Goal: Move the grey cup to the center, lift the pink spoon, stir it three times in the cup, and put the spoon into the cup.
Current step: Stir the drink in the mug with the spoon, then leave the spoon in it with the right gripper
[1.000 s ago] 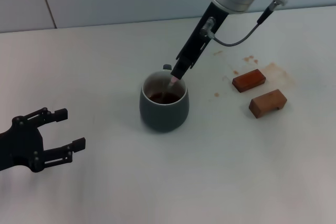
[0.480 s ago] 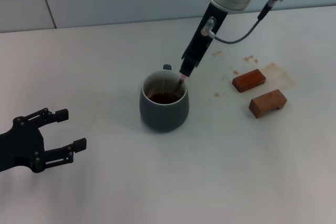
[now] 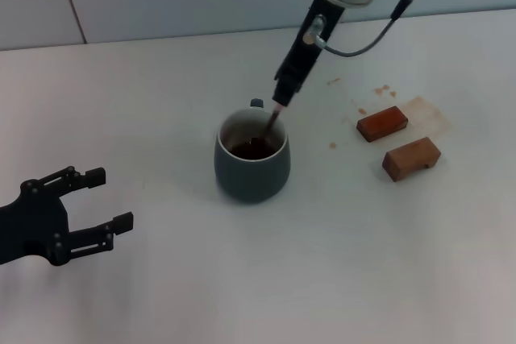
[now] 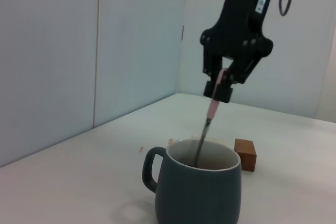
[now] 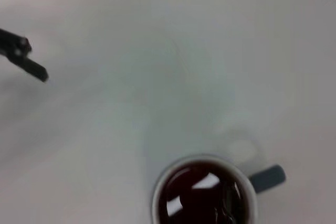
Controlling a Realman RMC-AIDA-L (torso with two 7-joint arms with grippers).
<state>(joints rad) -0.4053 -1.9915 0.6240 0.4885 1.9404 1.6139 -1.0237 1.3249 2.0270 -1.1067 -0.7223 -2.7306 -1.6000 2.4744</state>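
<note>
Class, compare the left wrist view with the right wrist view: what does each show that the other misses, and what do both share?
Only the left wrist view shows the right pincer shut on the pink spoon, whose lower end dips into the cup, plus a wooden block behind it and wall panels. Only the right wrist view looks straight down on the brown liquid and catches a black fingertip of the left pincer, parked off to the side. Both show the grey cup with its handle and the white table.
</note>
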